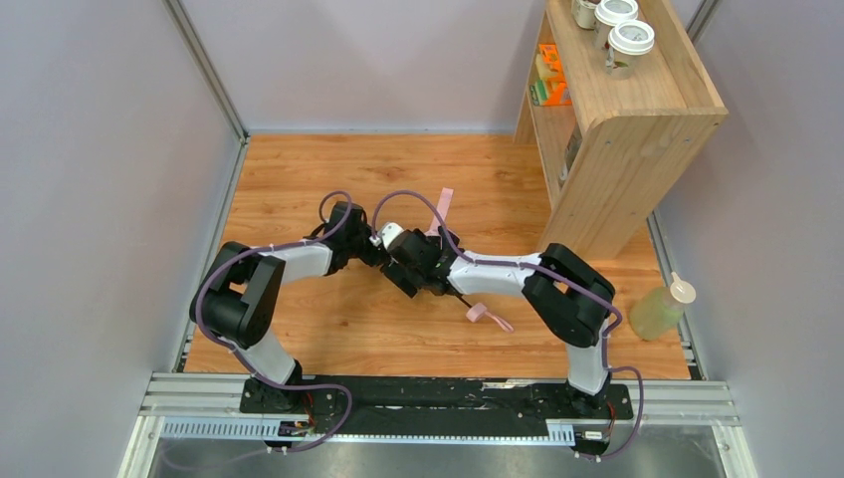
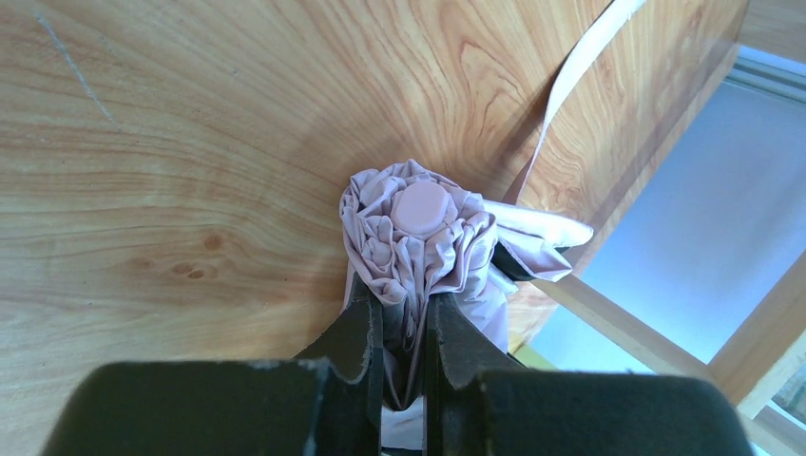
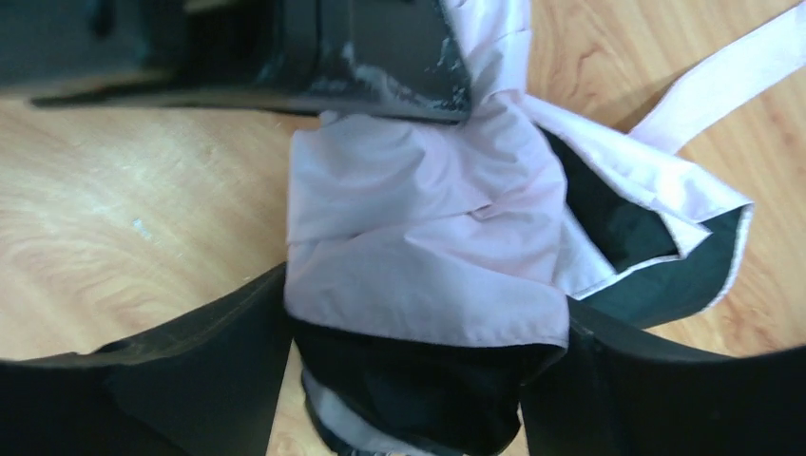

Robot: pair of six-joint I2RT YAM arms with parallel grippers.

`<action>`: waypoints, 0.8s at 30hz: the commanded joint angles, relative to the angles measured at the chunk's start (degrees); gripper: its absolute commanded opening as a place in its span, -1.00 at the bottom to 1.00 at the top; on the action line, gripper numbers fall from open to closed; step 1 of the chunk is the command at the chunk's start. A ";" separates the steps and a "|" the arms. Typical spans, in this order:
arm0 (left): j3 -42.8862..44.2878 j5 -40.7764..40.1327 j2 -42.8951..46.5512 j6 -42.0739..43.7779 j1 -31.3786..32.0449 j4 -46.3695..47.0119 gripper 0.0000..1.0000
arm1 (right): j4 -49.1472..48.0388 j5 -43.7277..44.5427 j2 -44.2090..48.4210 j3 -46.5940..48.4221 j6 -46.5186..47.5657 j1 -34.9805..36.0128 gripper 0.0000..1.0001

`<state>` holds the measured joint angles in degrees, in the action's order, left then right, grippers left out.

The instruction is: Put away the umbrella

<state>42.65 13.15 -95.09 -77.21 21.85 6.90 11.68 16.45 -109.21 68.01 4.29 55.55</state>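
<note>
Left claw (image 2: 404, 309): narrow, pinched on gathered pink folds at the top end of the umbrella (image 2: 418, 223), over mid-desk (image 1: 328, 339). Umbrella: collapsed, long axis roughly 10 to 4 o'clock in top view, handle (image 1: 479, 313) at the 4 end. Right claw (image 3: 418, 328): spread wide, straddling the canopy, no squeeze apparent. Shelf (image 1: 617, 149): at 2 o'clock, nearer the right arm.

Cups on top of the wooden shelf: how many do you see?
3, all at the far end of the shelf top: nearest cup, second cup just behind it, third cup left of that, cut by the frame edge. Others may sit out of frame.
</note>
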 commanded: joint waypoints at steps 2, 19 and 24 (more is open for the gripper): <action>-0.82 -6.82 -2.38 2.50 0.48 -21.74 -1.00 | -0.26 10.80 -5.57 4.23 2.04 0.44 0.31; -5.29 -10.06 7.88 8.30 1.01 -13.41 0.30 | 19.43 -38.93 -19.37 5.73 -6.40 -7.47 -1.00; -9.51 -9.37 16.67 10.85 -1.97 -8.66 0.47 | 19.43 -43.25 -21.92 6.52 -8.07 -9.75 -1.00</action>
<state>37.08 3.51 -84.62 -72.27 21.39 1.74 18.76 -15.00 -119.04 79.64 2.68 45.95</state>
